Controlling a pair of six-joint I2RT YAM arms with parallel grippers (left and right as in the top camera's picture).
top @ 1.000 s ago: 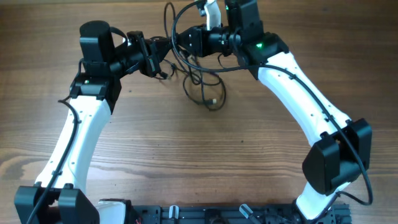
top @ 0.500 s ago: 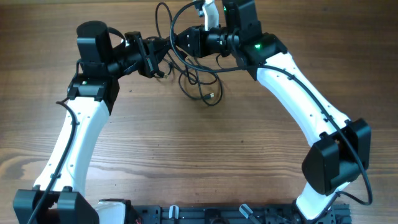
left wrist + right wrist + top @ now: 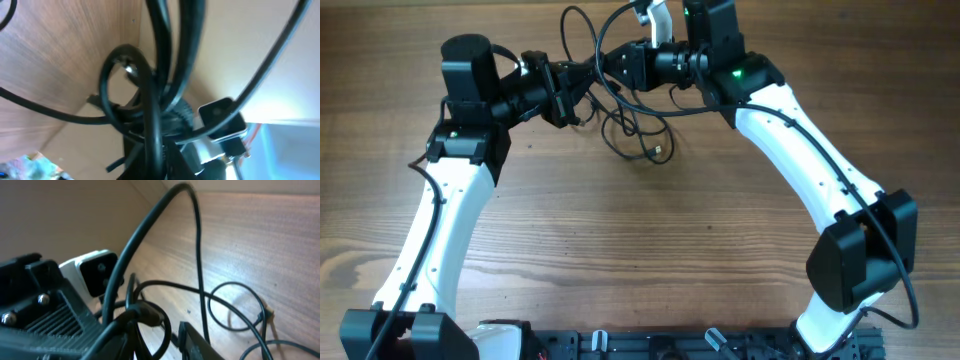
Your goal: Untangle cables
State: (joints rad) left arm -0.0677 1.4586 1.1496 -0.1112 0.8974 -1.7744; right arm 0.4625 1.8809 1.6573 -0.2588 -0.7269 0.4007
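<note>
Wood-grain tabletop [image 3: 620, 250] fills the overhead view, bare across its near half; all the action sits at the far edge. Thin black flexible cables [image 3: 638, 128] loop there in a loose knot, some strands lifted off the wood between the two arms, others trailing down to a small plug end resting on the surface. Coming in from the left, the left gripper [image 3: 563, 92] has its jaws drawn nearly together on a bundle of strands; its wrist view shows cords crossing right in front of the lens. From the right, the right gripper [image 3: 616, 66] faces it, jaws part-way apart with a cord running between them in its wrist view, so it looks open around a strand.

My reading: the step in hand is the pull-apart, the left arm holding the tangle close to the part-open right gripper. Next, the grippers likely need to draw away from each other, left and right, slowly enough that loops slide free rather than cinch tighter.
</note>
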